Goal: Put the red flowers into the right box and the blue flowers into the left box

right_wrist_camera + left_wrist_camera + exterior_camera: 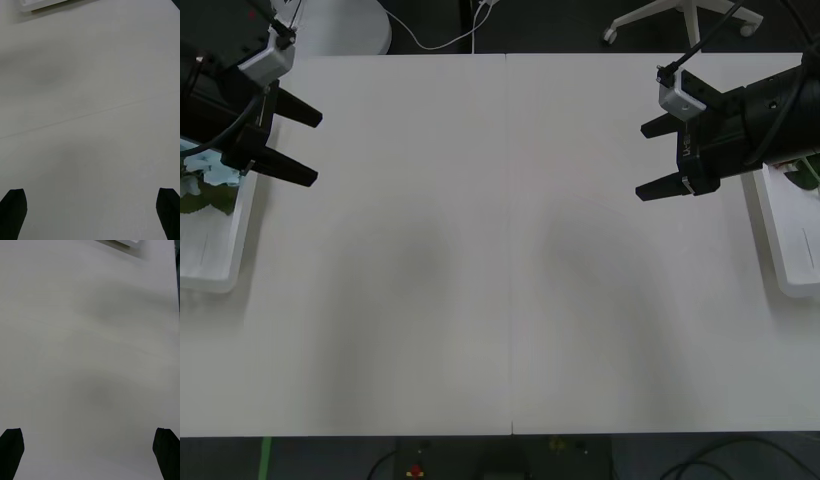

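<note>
The left box (pixel 220 262) lies at the table's left edge with pale blue flowers (pixel 202 168) and green leaves in it, partly behind my left arm. My left gripper (pixel 317 150) hovers just inward of that box, open, black fingers (pixel 11 452) spread with nothing between them. At the right edge lies the right box (pixel 785 245); a green leaf (pixel 810 175) shows in it, and the red flowers are hidden behind my right arm. My right gripper (pixel 640 160) hangs open and unloaded beside it over bare table. Each wrist view catches the far box: (pixel 37 4), (pixel 125 243).
The white table (pixel 510 300) has a thin seam running front to back down its middle. Behind the table's far edge stand a chair base (pixel 680 18), a white round base (pixel 345 25) and a cable on the dark floor.
</note>
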`<state>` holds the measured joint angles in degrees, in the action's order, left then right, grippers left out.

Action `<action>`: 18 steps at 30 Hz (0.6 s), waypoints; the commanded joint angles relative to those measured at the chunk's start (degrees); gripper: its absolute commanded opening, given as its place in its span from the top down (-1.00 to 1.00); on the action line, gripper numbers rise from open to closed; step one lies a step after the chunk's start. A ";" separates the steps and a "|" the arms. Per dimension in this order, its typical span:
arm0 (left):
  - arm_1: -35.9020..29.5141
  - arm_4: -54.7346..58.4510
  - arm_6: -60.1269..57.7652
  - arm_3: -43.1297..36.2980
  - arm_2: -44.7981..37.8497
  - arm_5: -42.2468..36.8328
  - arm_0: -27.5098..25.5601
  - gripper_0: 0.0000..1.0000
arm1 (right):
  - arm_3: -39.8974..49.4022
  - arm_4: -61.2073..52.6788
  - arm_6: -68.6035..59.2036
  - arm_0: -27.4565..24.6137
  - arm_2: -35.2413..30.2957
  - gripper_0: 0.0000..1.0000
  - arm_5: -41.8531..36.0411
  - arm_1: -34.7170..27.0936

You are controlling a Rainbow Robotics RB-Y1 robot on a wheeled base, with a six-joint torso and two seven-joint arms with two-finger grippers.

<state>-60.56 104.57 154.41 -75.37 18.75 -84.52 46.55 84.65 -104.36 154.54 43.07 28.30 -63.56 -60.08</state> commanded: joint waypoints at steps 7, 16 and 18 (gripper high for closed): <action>-0.70 1.87 0.59 -0.21 2.61 -0.04 0.47 -1.00 | 0.42 -0.06 0.46 2.37 -0.17 -1.00 0.10 0.93; -0.70 1.87 0.59 -0.21 3.14 0.58 0.47 -1.00 | 0.42 -0.06 0.46 2.37 -0.17 -1.00 0.10 0.93; -0.70 1.87 0.59 -0.21 3.14 0.58 0.47 -1.00 | 0.42 -0.06 0.46 2.37 -0.17 -1.00 0.10 0.93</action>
<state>-60.56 105.62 154.40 -75.36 21.53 -84.57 46.55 84.65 -104.36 154.54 43.07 28.30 -63.56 -60.08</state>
